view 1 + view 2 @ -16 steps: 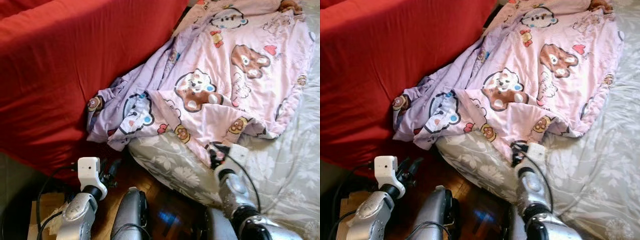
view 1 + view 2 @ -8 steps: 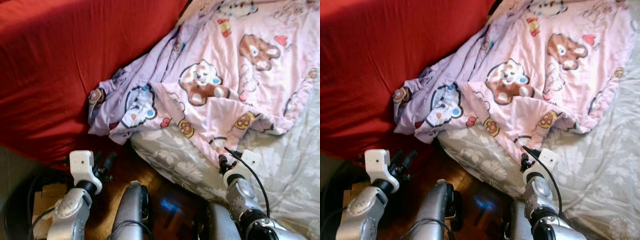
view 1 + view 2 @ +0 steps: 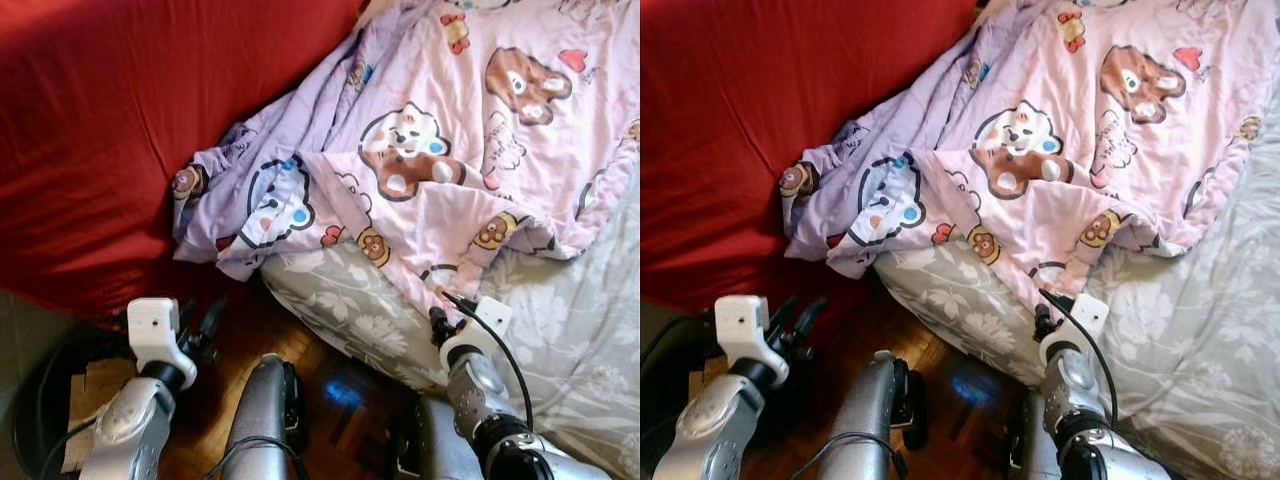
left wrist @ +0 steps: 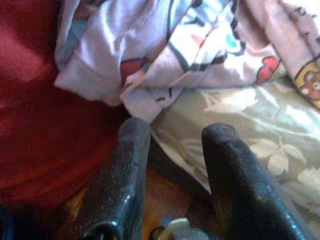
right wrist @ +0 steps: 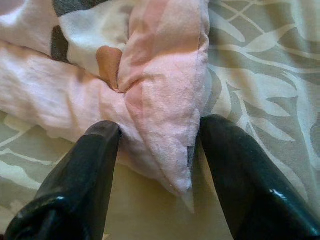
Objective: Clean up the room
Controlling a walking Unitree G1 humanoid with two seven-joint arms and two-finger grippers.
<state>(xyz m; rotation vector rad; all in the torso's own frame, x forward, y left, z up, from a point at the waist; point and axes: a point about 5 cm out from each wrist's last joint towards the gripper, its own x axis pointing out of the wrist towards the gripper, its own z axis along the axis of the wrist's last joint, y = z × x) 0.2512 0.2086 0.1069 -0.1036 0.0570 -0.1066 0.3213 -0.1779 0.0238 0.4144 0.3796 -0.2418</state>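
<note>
A pink and lavender quilt [image 3: 430,150] printed with cartoon bears lies crumpled across a grey floral bedsheet [image 3: 570,320]. Its lavender end [image 3: 250,210] hangs off the bed's corner against the red cover. My right gripper [image 3: 437,320] is at the quilt's lower edge. In the right wrist view it [image 5: 159,135] stands open, with a pink quilt corner [image 5: 160,115] lying between its two fingers. My left gripper [image 3: 202,322] hangs low over the wooden floor. It [image 4: 175,135] is open and holds nothing, a little short of the lavender end [image 4: 150,55].
A large red fabric-covered piece [image 3: 90,130] rises on the left, close to the bed. Dark wooden floor [image 3: 335,390] shows between my arms. A piece of cardboard [image 3: 85,390] and black cables [image 3: 40,410] lie at the lower left.
The head view has shifted a little. The right gripper has stayed at the quilt's lower edge. The left gripper has drifted slightly to the left and stays open.
</note>
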